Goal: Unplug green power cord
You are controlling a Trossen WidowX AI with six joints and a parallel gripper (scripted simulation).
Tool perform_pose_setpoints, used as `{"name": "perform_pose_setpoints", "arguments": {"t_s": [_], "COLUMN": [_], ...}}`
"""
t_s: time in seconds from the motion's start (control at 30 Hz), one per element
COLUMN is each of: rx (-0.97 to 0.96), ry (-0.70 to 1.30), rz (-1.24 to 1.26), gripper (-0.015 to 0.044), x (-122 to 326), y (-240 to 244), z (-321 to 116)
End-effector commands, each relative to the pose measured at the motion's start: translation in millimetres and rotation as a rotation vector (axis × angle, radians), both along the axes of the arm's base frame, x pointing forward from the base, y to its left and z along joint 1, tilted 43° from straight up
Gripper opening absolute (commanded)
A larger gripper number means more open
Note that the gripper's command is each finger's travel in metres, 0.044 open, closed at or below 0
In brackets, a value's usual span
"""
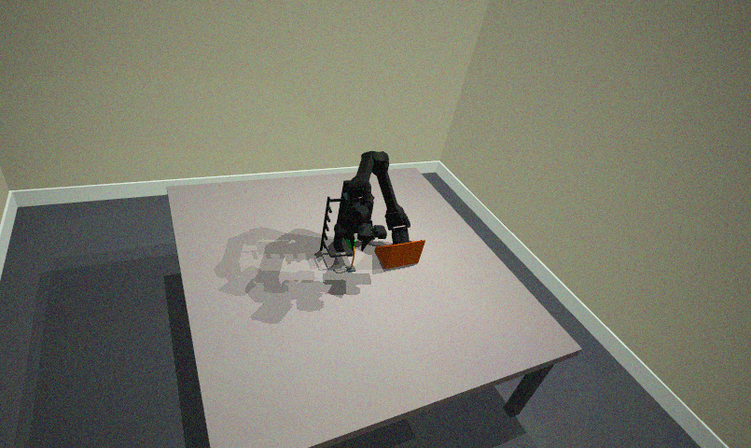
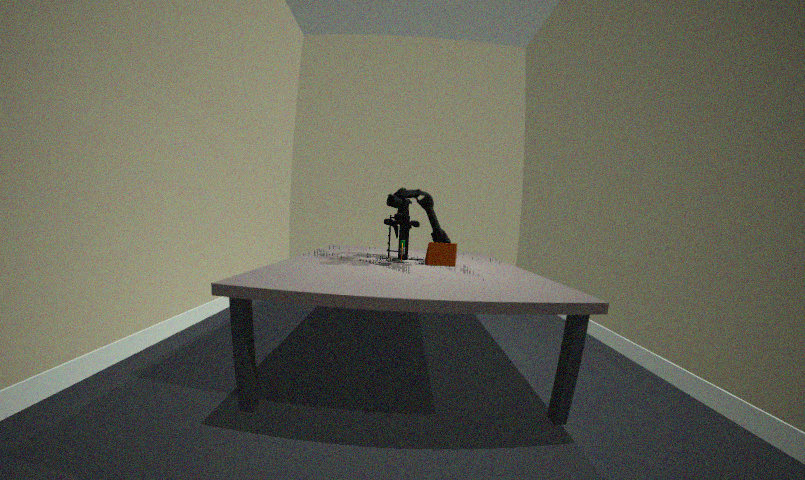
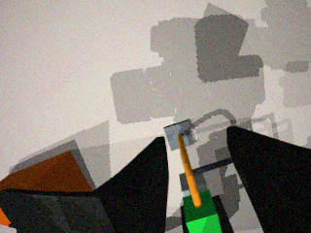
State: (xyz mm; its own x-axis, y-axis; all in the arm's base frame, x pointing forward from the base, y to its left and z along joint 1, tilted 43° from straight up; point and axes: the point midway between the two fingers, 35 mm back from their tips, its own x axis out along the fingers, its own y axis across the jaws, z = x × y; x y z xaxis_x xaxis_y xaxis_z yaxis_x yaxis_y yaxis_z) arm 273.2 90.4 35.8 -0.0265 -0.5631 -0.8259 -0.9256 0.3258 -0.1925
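The green plug sits against the upright black power strip, low in the wrist view. Its orange cord runs down to a small grey plate on the table. My gripper is partly open, pointing down, with a finger on either side of the cord and plug in the wrist view. A gap shows between each finger and the plug; nothing is gripped. My arm hides much of the strip in the top and exterior views. How fully the plug is seated cannot be told.
A thin black upright frame with pegs stands just left of the strip in the top and exterior views. An orange block stands to the right, in front of my arm's base. All stand on the table.
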Motion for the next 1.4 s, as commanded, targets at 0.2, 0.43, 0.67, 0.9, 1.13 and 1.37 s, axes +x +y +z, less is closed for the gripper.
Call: {"name": "perform_pose_setpoints", "arguments": {"t_s": [0.2, 0.43, 0.67, 0.9, 1.13, 1.37], "rx": [-0.119, -0.119, -0.119, -0.12, -0.12, -0.121], "ry": [0.165, 0.165, 0.166, 0.166, 0.167, 0.167], "rz": [0.1, 0.1, 0.1, 0.1, 0.1, 0.1], "gripper": [0.016, 0.016, 0.016, 0.016, 0.016, 0.016], "x": [-17.3, -17.2, -19.1, -21.5, -24.3, -25.5], "y": [-33.2, -34.8, -42.8, -51.0, -59.2, -63.0], "z": [11.5, 13.0, 20.6, 28.2, 35.5, 37.0]}}
